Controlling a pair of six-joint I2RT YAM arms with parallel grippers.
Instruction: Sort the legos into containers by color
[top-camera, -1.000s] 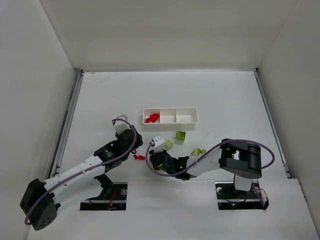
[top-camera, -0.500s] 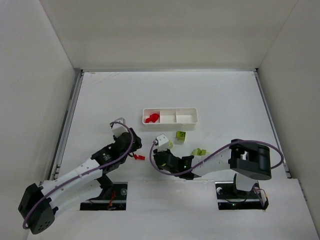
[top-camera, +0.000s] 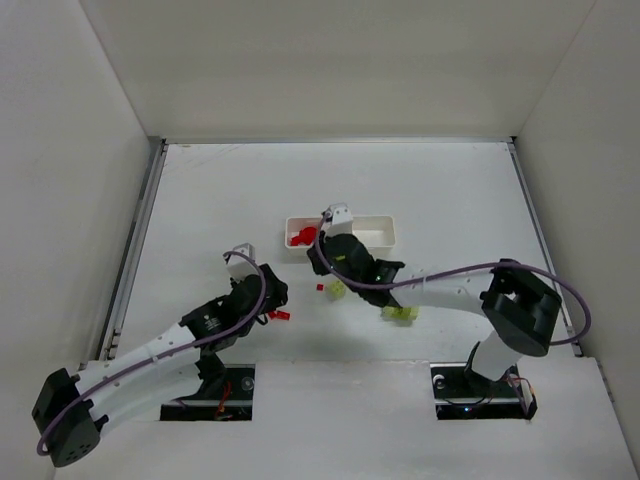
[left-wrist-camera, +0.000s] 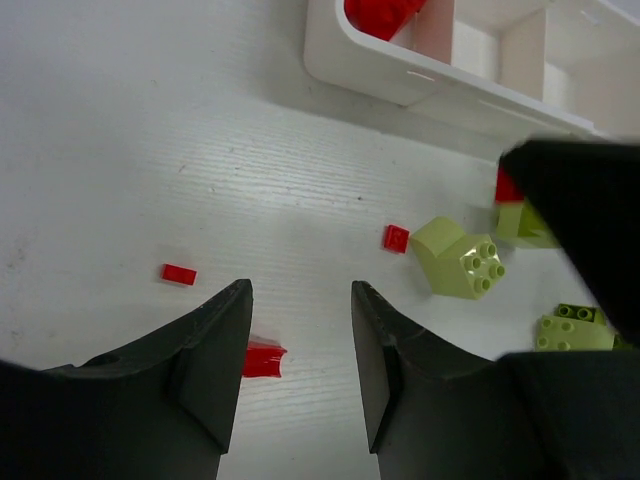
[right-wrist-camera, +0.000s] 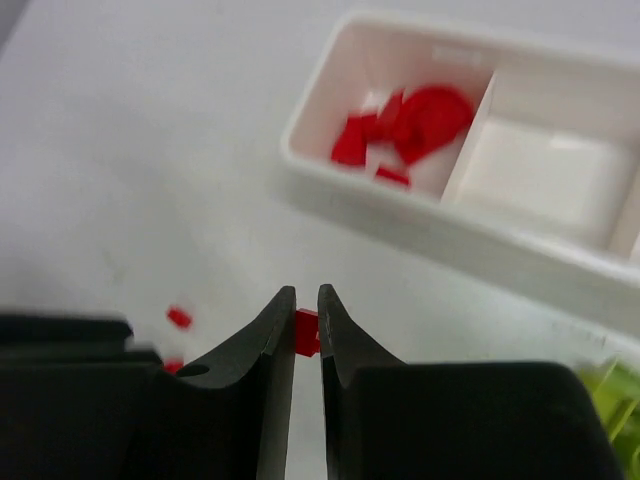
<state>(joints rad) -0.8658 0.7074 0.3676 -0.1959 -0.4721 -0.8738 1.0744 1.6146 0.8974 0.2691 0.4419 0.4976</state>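
The white tray (top-camera: 372, 240) lies mid-table; its left container holds several red legos (right-wrist-camera: 410, 122), and the middle container (right-wrist-camera: 540, 172) shows bare white. My right gripper (right-wrist-camera: 307, 300) hovers just short of the tray's near wall, shut on a tiny red lego (right-wrist-camera: 307, 333); from above it (top-camera: 320, 265) sits by the tray's left end. My left gripper (left-wrist-camera: 300, 295) stands open over bare table, with nothing between its fingers. A red lego (left-wrist-camera: 263, 360) lies beside its left finger. More red legos (left-wrist-camera: 179, 274) (left-wrist-camera: 396, 238) and yellow-green legos (left-wrist-camera: 462, 260) (left-wrist-camera: 572, 328) lie loose.
The right arm (top-camera: 440, 290) stretches across the table's middle, over the yellow-green pile (top-camera: 400, 313). The left arm (top-camera: 170, 345) angles in from the near left corner. White walls enclose the table on three sides.
The right gripper has shut on a red lego and swung from the near edge up towards the tray's left end. The left gripper drew back slightly and opened a little.
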